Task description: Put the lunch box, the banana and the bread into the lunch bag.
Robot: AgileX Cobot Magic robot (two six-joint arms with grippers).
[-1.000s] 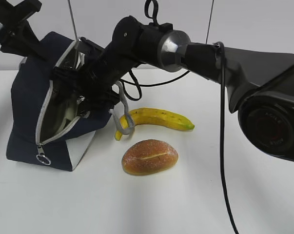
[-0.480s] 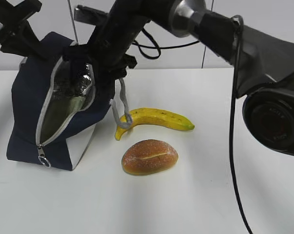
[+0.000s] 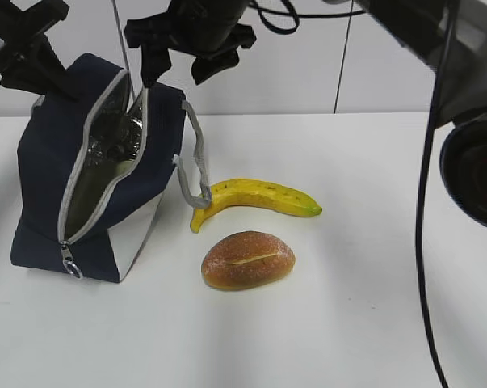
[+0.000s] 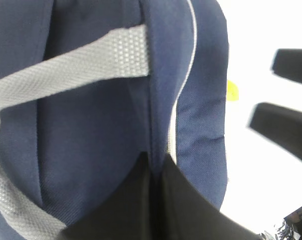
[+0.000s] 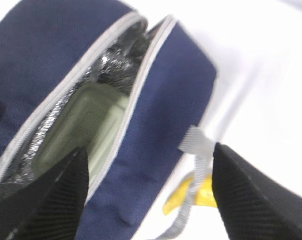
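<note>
Two claws exterior, right gripper spread above soft navy lunch bag, curved yellow banana and oval brown bread roll below-right, left gripper pinching bag fabric, right wrist: sage-green-lidded lunch box inside bag below claw.

A: The lunch bag is matt navy woven cloth; its handles are coarse grey webbing with a visible weave.

B: And inside?

A: A crinkled silvery foil lining, shiny. The lunch box lid in there looks like smooth, dull green plastic.

B: The zip pull?

A: A bright metal ring.

B: The food?

A: The bread has a matt, finely speckled brown crust; the banana a smooth, slightly waxy yellow skin. The table is plain matt white, and the right gripper is matt black.
</note>
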